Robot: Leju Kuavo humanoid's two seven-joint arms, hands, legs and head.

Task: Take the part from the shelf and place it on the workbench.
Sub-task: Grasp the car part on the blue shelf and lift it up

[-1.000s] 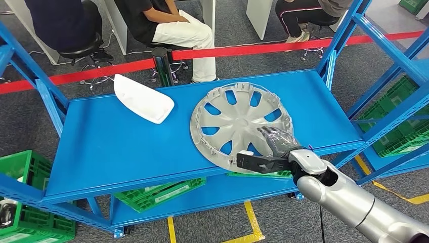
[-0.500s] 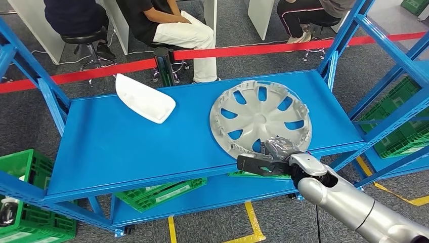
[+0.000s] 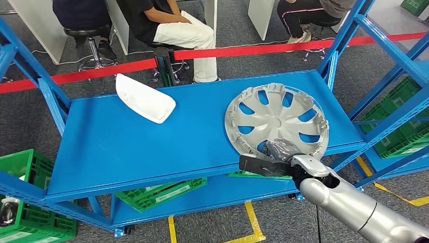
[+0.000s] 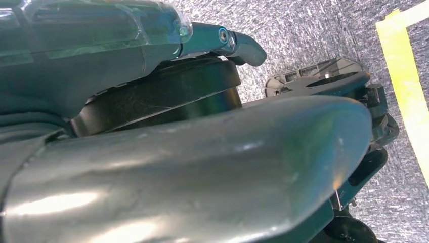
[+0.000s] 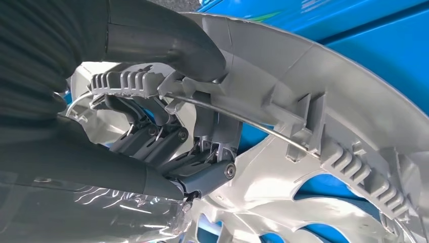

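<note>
The silver hubcap (image 3: 276, 119) lies inner side up at the right end of the blue shelf (image 3: 126, 147), its near rim at the front edge. The right hand (image 3: 275, 154) clamps that near rim, thumb outside and fingers (image 5: 167, 142) seemingly hooked inside, for lifting. The left hand is empty; whether it is open I cannot tell.

Head view: high, facing forward and down onto the blue shelf (image 3: 152, 147). Right wrist view: very close behind the right robot hand (image 5: 167, 147) at the hubcap (image 5: 354, 126) rim, shared with head view. Left wrist view: faces down at floor (image 4: 324, 40).
</note>
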